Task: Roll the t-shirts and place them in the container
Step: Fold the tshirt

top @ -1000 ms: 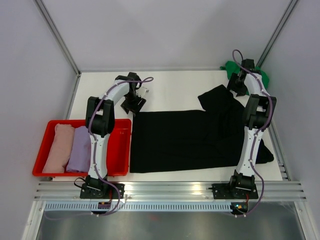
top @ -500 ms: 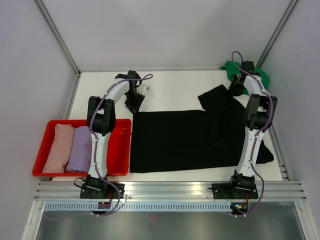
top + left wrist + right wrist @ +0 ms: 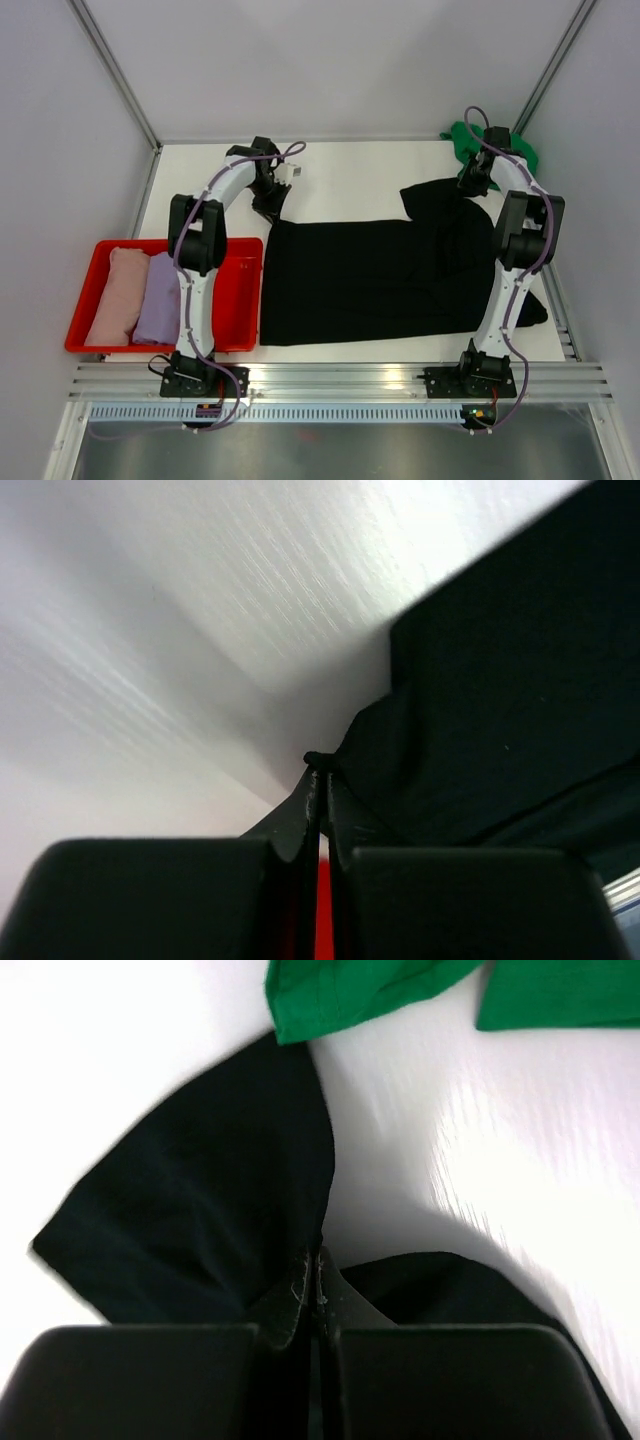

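The large black t-shirt point(image 3: 370, 280) lies spread across the middle of the white table, with a sleeve bunched at its back right. My left gripper point(image 3: 272, 205) is shut on its far left corner; in the left wrist view a nub of black cloth point(image 3: 316, 759) sits pinched at the fingertips. My right gripper point(image 3: 470, 183) is shut on the shirt's far right edge, next to the green t-shirt. The green t-shirt point(image 3: 458, 140) lies crumpled in the back right corner, also seen as green cloth point(image 3: 340, 990). Pink point(image 3: 115, 295) and lavender point(image 3: 158, 297) t-shirts lie rolled.
A red tray point(image 3: 240, 285) at the left front holds the two rolled shirts. White walls with metal frame posts enclose the table on three sides. An aluminium rail point(image 3: 340, 380) runs along the near edge, carrying both arm bases.
Both grippers went from open to shut on the black t-shirt's far edge. The left corner of the cloth is now drawn up slightly toward the back.
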